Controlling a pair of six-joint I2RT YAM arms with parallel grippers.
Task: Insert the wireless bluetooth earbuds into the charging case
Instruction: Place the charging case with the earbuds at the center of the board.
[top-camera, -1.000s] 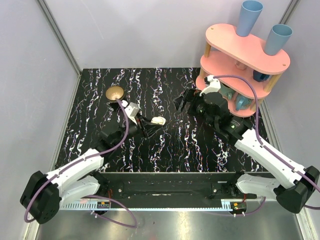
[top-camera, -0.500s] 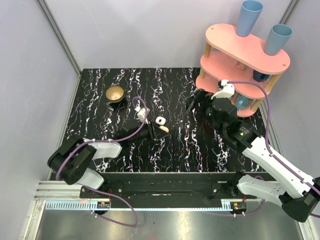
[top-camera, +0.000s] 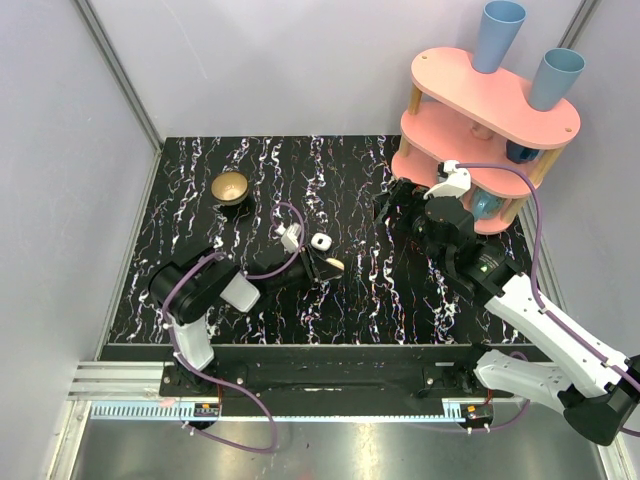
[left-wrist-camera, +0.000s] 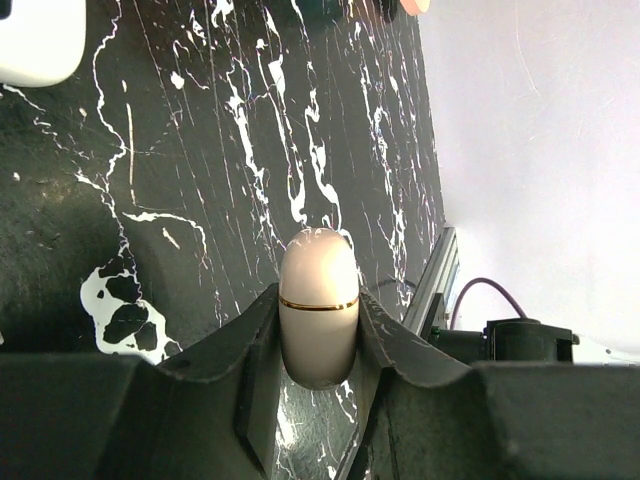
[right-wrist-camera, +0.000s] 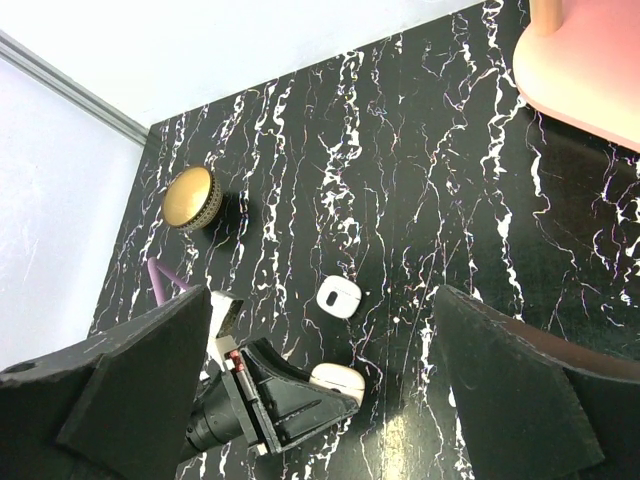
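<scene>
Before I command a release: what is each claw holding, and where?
Left claw pinches the cream case by its sides at the gold seam; right claw empty.

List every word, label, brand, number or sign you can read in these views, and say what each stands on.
No text can be read anywhere.
Cream case: a thin gold band only, no lettering.
White case: one dark mark, no letters to be made out.
Small stickers on the near rail: too small to read.
Tick marks along that rail: no numbers legible.
</scene>
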